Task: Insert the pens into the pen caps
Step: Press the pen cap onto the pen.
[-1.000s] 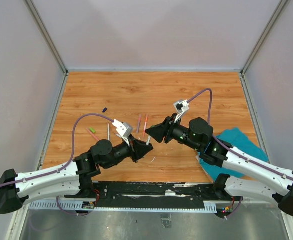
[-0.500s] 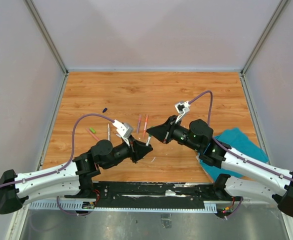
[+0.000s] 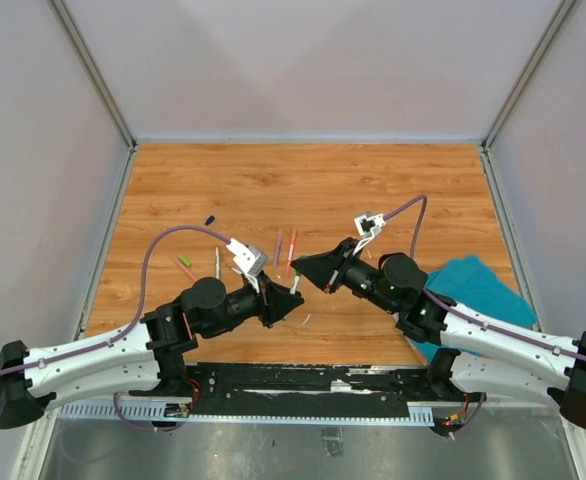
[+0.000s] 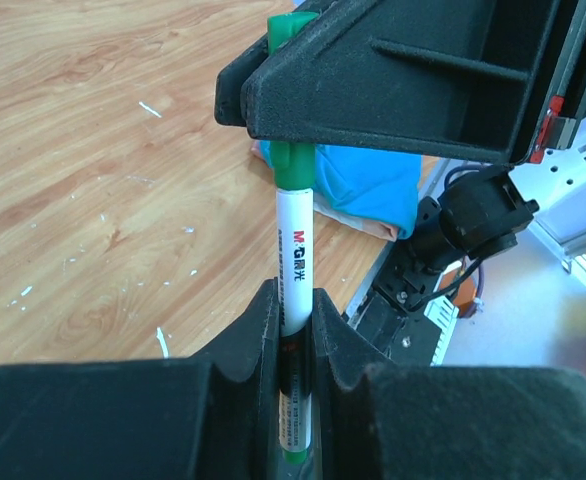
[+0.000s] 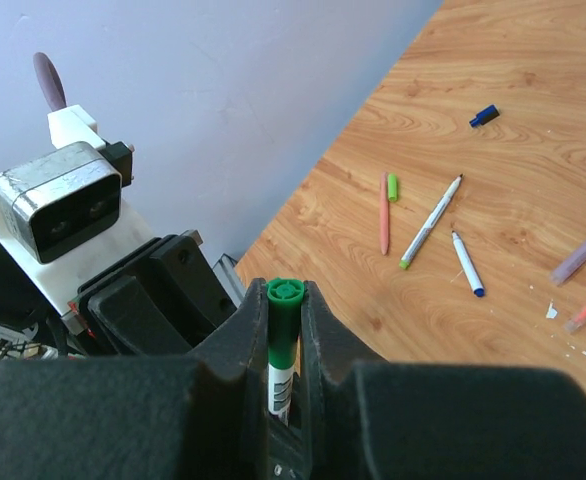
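Where arms meet over near table edge, we see left gripper (image 4: 293, 305) clamped on white-barrelled slim pen (image 4: 294, 240), barrel pinched between its fingers. Right gripper (image 5: 284, 315) squeezes green plastic cap (image 5: 284, 300); cap sits over pen's far end, how deep we cannot tell. On wooden table (image 3: 373, 180) beyond: loose pens (image 5: 431, 222), small dark blue cap (image 5: 484, 115), short light-green cap (image 5: 392, 187). Teal cloth (image 3: 478, 280) lies beneath right arm.
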Available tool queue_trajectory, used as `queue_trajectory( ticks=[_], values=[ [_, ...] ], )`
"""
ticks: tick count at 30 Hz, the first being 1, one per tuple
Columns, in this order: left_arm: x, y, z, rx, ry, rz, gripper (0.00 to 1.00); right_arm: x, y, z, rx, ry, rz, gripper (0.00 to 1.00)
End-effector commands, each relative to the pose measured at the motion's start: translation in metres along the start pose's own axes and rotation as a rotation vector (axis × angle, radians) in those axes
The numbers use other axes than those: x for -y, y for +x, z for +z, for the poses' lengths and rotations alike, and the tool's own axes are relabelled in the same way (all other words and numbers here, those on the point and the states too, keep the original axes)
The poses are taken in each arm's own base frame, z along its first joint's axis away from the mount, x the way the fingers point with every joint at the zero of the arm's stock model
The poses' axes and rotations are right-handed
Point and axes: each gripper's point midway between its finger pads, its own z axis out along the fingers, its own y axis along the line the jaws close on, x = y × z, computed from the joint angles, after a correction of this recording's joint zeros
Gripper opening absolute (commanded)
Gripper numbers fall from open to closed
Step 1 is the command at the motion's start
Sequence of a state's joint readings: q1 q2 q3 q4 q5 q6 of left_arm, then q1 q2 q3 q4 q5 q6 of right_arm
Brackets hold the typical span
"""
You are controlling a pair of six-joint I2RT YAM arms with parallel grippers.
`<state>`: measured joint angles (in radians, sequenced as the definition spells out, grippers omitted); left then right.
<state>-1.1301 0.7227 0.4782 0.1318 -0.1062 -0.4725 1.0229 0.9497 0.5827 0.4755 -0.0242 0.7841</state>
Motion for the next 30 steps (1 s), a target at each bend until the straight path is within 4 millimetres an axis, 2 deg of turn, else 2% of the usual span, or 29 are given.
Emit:
queue_trajectory(
  ticks=[1,12,19,30],
  values=[
    [0.064,-0.125,-0.021,0.390,0.198,-0.063,0.00,0.021,0.103,-0.021,-0.328,0.039,-0.024,0.01],
    [0.074,-0.148,-0.031,0.454,0.227,-0.068,0.01,0.021,0.149,-0.040,-0.418,0.040,-0.064,0.01],
    [0.075,-0.154,-0.033,0.482,0.231,-0.083,0.00,0.020,0.170,-0.053,-0.440,0.036,-0.112,0.01],
    [0.080,-0.166,-0.040,0.513,0.246,-0.078,0.00,0.030,0.199,-0.070,-0.473,0.045,-0.221,0.01]
  ],
)
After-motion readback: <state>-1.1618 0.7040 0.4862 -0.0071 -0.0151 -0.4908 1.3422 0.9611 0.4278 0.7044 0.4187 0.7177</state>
